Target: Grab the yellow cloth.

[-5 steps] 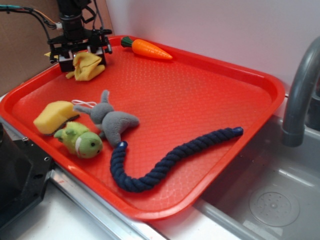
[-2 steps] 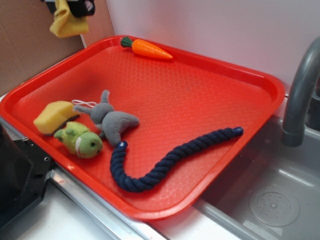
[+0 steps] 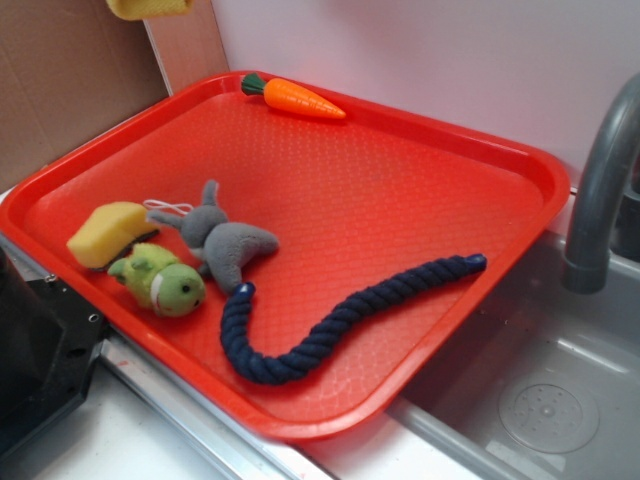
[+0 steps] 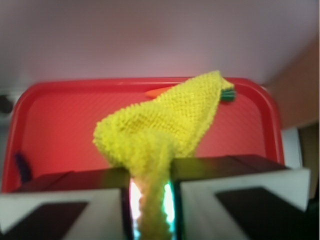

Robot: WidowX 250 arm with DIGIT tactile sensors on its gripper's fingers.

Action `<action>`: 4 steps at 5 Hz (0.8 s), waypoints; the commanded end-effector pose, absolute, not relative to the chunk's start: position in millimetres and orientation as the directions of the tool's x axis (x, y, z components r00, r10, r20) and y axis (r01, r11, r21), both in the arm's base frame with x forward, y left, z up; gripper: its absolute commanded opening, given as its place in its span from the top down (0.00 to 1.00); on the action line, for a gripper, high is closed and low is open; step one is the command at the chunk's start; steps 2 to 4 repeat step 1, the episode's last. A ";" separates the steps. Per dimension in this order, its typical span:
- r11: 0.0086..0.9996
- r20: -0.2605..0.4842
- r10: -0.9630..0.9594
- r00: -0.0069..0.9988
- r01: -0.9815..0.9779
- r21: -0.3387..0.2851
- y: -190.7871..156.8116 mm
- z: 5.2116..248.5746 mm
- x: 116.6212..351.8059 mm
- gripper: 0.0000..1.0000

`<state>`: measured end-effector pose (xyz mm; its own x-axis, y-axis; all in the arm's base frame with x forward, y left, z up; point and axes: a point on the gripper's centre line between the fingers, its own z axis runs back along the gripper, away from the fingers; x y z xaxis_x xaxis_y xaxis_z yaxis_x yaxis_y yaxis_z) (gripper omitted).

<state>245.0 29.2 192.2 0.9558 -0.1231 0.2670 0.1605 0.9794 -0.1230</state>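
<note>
The cloth (image 3: 150, 7) hangs high above the tray's (image 3: 420, 140) far left corner, only its lower edge showing at the top of the exterior view, clear of the tray floor; the gripper (image 4: 150, 200) itself is out of that view.

From the wrist, the jaws are drawn in narrow and pinch the cloth (image 4: 165, 120) between them; a twisted strand of it runs down through the gap, and the rest fans out beyond the fingers (image 4: 60, 210) into a loose pointed fold, hiding most of the carrot (image 4: 159, 91) on the tray (image 4: 60, 125) behind it.

On the tray, starting at its left rim: the sponge (image 3: 108, 232) lies just inside the near left edge; the green toy (image 3: 160, 281) sits just in front of it, touching the grey toy (image 3: 222, 240), which lies to the right; the carrot (image 3: 296, 97) rests against the far rim; the blue rope (image 3: 330, 318) curves from beside the grey toy across toward the right rim; past that rim stand the faucet (image 3: 600, 190) and sink (image 3: 540, 390).
</note>
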 end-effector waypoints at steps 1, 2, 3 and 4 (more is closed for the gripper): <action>0.977 0.321 -0.131 0.938 0.178 -0.121 40.2 210.3 224.1 1.00; 0.977 0.321 -0.131 0.938 0.178 -0.121 40.2 210.3 224.1 1.00; 0.977 0.321 -0.131 0.938 0.178 -0.121 40.2 210.3 224.1 1.00; 0.977 0.321 -0.131 0.938 0.178 -0.121 40.2 210.3 224.1 1.00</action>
